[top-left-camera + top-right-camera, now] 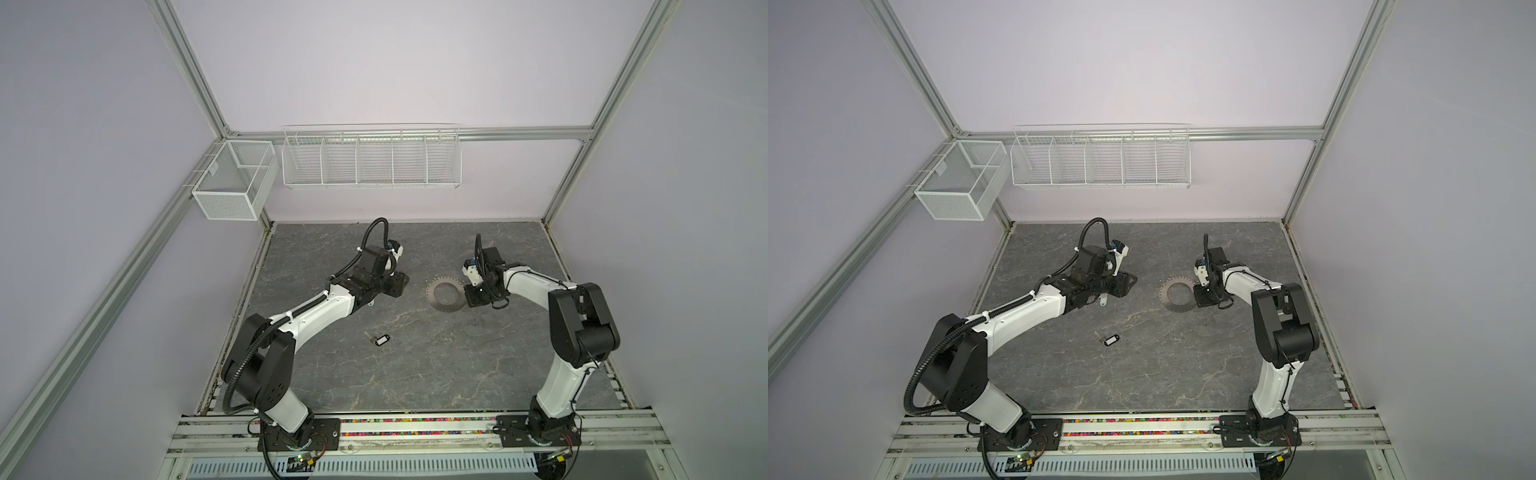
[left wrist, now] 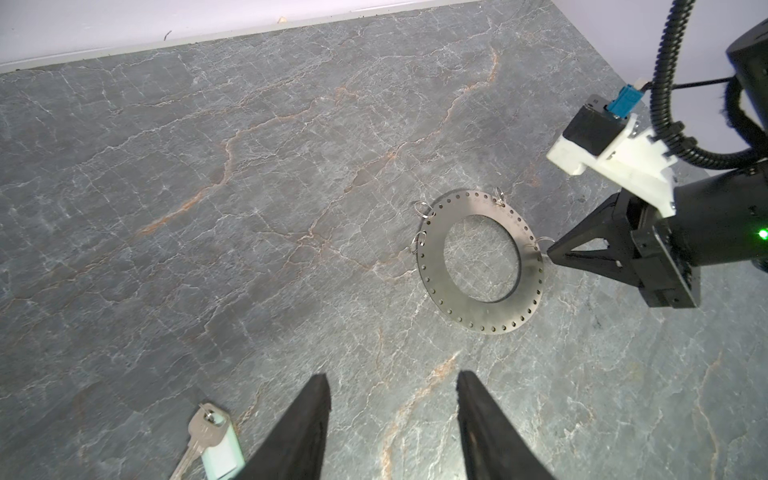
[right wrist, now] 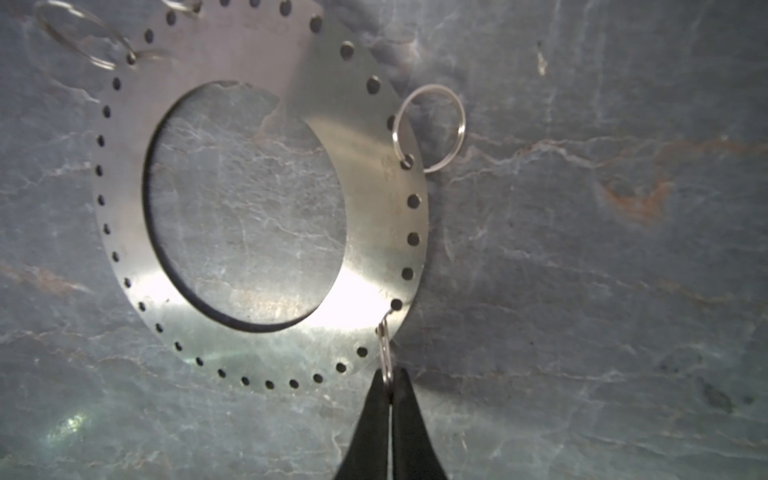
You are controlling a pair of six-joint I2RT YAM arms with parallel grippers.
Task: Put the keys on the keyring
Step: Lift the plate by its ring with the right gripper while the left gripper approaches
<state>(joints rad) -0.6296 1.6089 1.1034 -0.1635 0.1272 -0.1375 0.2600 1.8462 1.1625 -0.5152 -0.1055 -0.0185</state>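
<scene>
The keyring [image 2: 430,257] sat on the grey marbled surface [image 1: 415,374], just right of centre in both top views. The right hand [image 3: 388,376] was pinched tight on a small split ring [image 3: 385,349] threaded through one rim hole, that edge perhaps lifted slightly, and three other split rings [image 3: 462,126] hung from the rim. The left hand [image 2: 392,376] hovered empty with its fingers moderately apart and the white-tagged key [image 2: 210,440] just beside it, while the black-tagged key [image 1: 379,340] lay a little below centre in the top views, well apart from the keyring.
</scene>
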